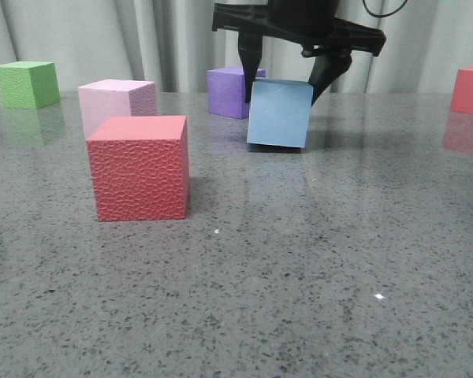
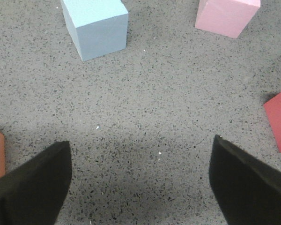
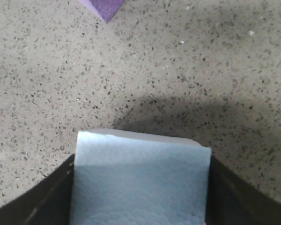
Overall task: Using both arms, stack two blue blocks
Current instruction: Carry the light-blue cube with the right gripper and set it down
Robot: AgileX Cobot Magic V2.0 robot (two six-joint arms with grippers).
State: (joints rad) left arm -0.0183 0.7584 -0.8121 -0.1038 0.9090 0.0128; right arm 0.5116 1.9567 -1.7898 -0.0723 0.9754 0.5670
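Observation:
One pale blue block [image 1: 280,114] hangs slightly tilted, low over the grey table, at the back centre. My right gripper [image 1: 282,90] comes down from above and is shut on it. In the right wrist view the block [image 3: 140,183] fills the gap between both black fingers [image 3: 42,197]. The second blue block [image 2: 96,26] rests on the table in the left wrist view, ahead of my left gripper [image 2: 140,178]. That gripper is open wide and empty, with bare table between its fingers. The second block and the left gripper do not show in the front view.
A red textured cube [image 1: 139,167] stands at front left with a pale pink cube [image 1: 117,98] behind it. A green cube [image 1: 27,84] is far left, a purple cube [image 1: 232,90] is behind the held block, and a red cube [image 1: 471,90] is far right.

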